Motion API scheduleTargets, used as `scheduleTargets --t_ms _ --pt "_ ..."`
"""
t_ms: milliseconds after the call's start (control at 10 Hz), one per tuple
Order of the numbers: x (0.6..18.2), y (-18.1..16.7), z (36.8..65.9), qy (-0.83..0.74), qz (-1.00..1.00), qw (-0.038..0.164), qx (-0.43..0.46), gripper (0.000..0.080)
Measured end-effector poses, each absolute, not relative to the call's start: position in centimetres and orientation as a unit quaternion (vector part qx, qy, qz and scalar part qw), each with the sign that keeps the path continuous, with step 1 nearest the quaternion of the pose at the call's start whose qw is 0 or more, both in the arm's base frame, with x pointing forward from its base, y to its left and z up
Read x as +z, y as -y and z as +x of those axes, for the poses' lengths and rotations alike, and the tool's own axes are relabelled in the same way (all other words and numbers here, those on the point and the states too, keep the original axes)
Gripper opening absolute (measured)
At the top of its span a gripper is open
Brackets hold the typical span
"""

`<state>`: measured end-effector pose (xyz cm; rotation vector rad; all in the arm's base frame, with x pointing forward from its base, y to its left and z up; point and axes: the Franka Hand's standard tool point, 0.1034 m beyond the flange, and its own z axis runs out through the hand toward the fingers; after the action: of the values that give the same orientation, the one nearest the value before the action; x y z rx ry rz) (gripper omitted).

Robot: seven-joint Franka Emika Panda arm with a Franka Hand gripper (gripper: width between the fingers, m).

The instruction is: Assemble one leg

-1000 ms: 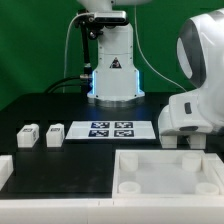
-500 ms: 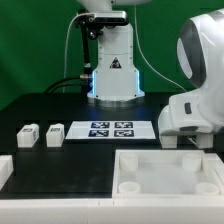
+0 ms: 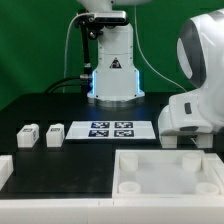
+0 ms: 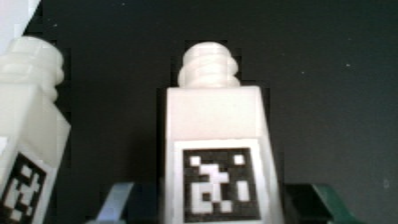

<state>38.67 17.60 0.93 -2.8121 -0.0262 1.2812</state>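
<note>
Beside a second leg point(image 4: 32, 120), the leg point(image 4: 217, 120) stands upright between the gripper point(image 4: 217, 200) fingers; they clamp it.

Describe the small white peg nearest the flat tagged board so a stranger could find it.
Start at the marker board, the thin flat white plate with black tags on the black table. Off its end on the exterior view's left stand two small white block-like pegs. The leg meant is the one beside the board; its twin stands farther out.

Wrist view's edge cuts off the leg point(image 4: 215, 130).
</note>
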Motion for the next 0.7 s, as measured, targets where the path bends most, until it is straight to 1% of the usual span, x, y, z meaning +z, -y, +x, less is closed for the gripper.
scheduleTargets --t_ms 200,300,400,500,600,700 --pt "1.2 -17.4 38.9 0.014 -0.909 0.028 0.416 0.0288" --pt "3.1 -16.2 40.3 0.027 -0.91 0.035 0.413 0.0289" --pt "5.5 -15.1 42.1 0.029 -0.921 0.041 0.386 0.029" --pt "7.9 -13.6 43.0 0.042 -0.921 0.048 0.383 0.029" --pt "9.5 -12.1 44.6 0.043 -0.924 0.055 0.375 0.029" --pt "10.5 -11.1 47.0 0.037 -0.948 0.061 0.309 0.029"
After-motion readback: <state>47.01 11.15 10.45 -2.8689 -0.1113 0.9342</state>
